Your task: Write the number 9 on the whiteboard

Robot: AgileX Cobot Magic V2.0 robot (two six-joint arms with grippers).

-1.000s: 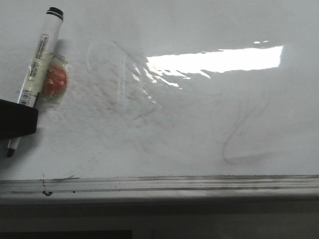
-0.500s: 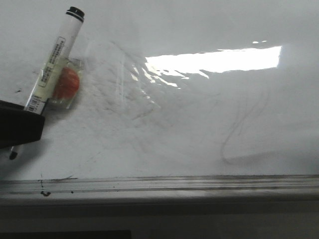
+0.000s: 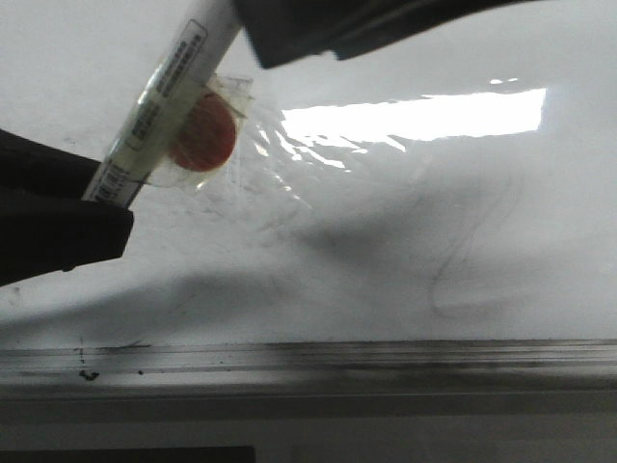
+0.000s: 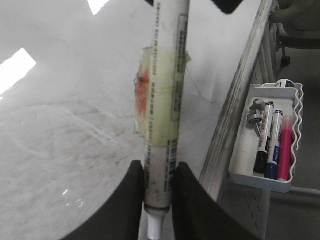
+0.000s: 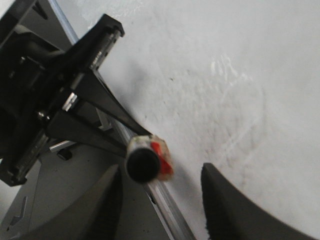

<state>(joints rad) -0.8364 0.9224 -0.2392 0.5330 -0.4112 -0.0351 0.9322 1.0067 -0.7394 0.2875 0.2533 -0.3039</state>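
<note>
The whiteboard (image 3: 386, 222) is glossy white with a glare patch and a faint grey erased squiggle (image 3: 461, 265). No black number 9 shows on it. My left gripper (image 3: 114, 198) is shut on a white marker (image 3: 169, 96) that has a red disc (image 3: 202, 135) taped to it; in the left wrist view its fingers (image 4: 131, 200) clamp the marker (image 4: 165, 75) near the tip. My right gripper (image 3: 289, 39) is open at the marker's top end. In the right wrist view the marker's black end (image 5: 142, 162) sits between the right gripper's (image 5: 162, 195) spread fingers, untouched.
A grey metal-edged ledge (image 3: 308, 362) runs along the board's bottom edge. A white tray (image 4: 240, 165) beside the board holds black, blue and pink markers. The left arm's black gripper body (image 5: 60, 105) fills one side of the right wrist view.
The left gripper has carried the marker up and to the right, off the board. The right gripper has come into the front view from above, around the marker's top end.
</note>
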